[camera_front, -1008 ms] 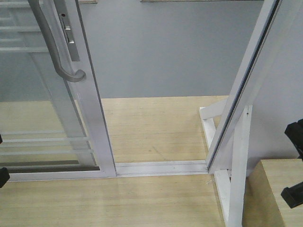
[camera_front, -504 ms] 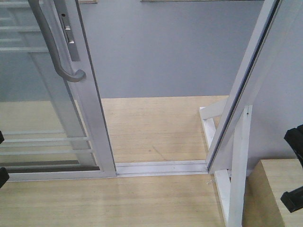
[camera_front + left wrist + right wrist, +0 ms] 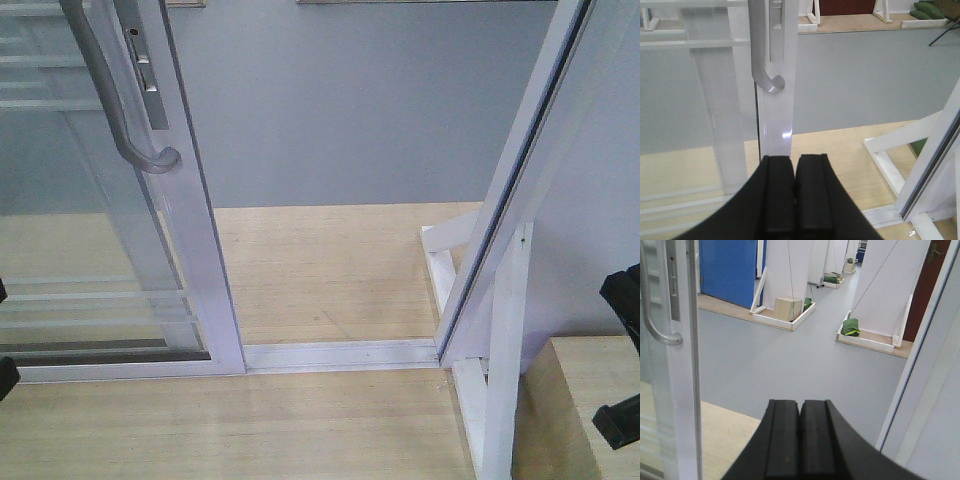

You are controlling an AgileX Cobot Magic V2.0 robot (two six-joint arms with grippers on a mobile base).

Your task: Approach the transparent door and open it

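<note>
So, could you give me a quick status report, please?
Left gripper and right gripper shut, empty. Transparent door slid open, handle untouched. Doorway clear.

**Robot body: all matte black**

You see two identical ends. Left gripper [image 3: 795, 200]: two flat rectangular black fingers [image 3: 779, 195] on a flared black base, thin seam between them. Right gripper [image 3: 800, 440]: same shape, same finish. In the front view only small black blocky parts show at both frame edges. No visible markings or cables.
</note>
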